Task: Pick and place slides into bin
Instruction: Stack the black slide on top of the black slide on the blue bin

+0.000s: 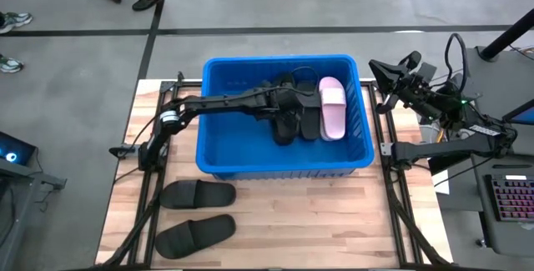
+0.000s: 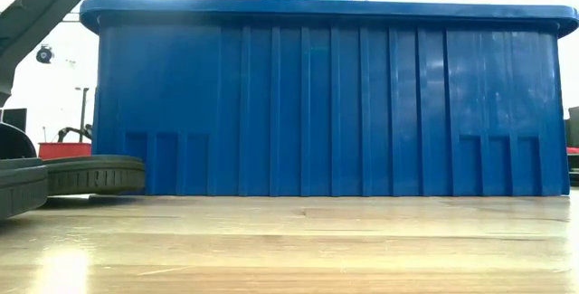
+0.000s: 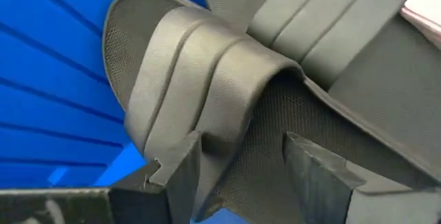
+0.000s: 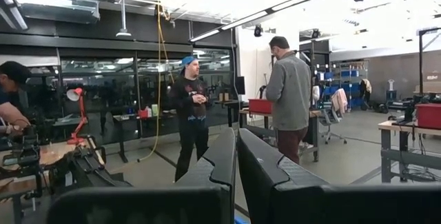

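1. Seen only from above: left end effector point(image 1: 294, 104) inside the blue bin point(image 1: 219, 150), right end effector point(image 1: 377, 68) parked off the surface point(image 1: 275, 221), fingers closed.
2. Left wrist view: fingers point(image 3: 324, 176) parted around a black slide point(image 3: 207, 79).
3. In the bin: black slides point(image 1: 288, 121), one pink slide point(image 1: 332, 107).
4. On the surface: two black slides point(image 1: 197, 213).

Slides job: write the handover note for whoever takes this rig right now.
Left gripper: inside the bin, fingers open on either side of a black slide's strap, not clamped.
Right gripper: shut, empty, parked off the table's right side.
In the bin: a pink slide and a pile of black slides; their count is hard to tell.
Left: two black slides on the table, in front of the bin.
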